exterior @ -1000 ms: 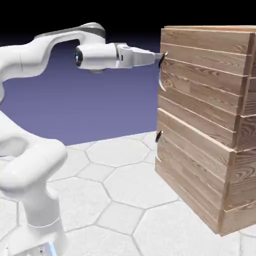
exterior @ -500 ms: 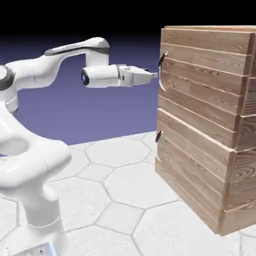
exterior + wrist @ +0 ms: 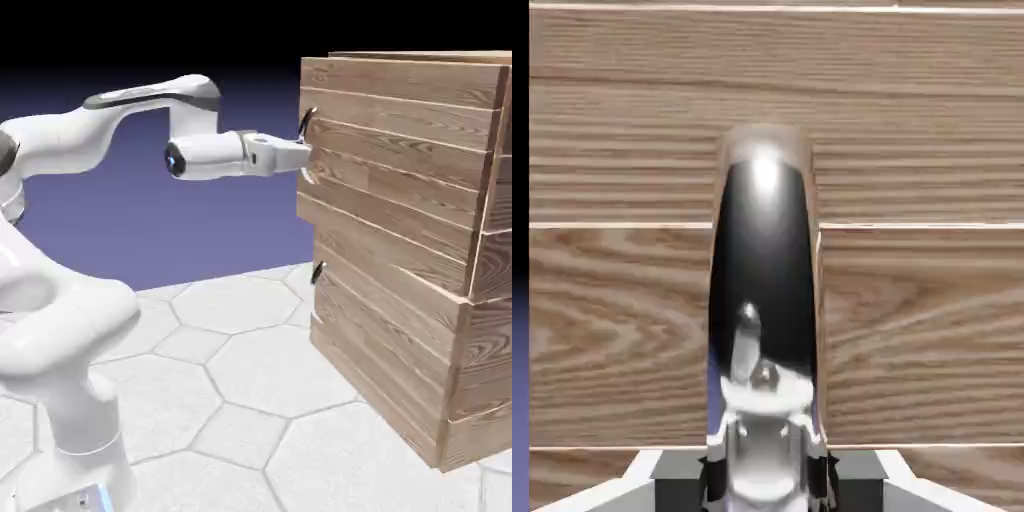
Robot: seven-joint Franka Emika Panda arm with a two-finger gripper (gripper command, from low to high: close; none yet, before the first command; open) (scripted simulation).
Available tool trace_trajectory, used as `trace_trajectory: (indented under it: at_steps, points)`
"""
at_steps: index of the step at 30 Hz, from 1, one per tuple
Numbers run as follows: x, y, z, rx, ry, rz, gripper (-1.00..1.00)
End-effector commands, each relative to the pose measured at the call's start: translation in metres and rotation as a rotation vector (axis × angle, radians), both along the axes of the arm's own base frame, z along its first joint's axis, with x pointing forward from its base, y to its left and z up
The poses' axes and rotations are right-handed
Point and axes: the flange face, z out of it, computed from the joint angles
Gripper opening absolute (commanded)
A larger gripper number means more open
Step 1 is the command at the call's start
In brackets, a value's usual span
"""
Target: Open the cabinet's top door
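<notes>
White end effector point(image 3: 303, 157) first, nearest the robot: its 2 fingertips are pinching the upper curved handle point(image 3: 764, 270), 1 at each side of the bar. Beyond it lies the top door point(image 3: 395, 155), its handle edge standing out from the cabinet point(image 3: 384, 345), so it is slightly open. That handle runs up and down along the door's free edge, straight ahead of the fingers. The coming move turns on this: pull back toward the robot, swinging around the far, hinged edge.
</notes>
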Motion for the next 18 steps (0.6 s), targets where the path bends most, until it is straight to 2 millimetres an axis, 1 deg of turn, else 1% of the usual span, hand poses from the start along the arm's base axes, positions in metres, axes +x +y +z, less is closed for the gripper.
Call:
trace_trajectory:
  at_steps: [1,10,18]
  points:
    - [-0.007,-0.004,0.0,0.0,0.0,0.017,-1.0]
    - [-0.07,-0.045,0.0,0.0,0.0,0.184,-1.0]
    - [-0.123,-0.093,0.0,0.0,0.0,0.346,-1.0]
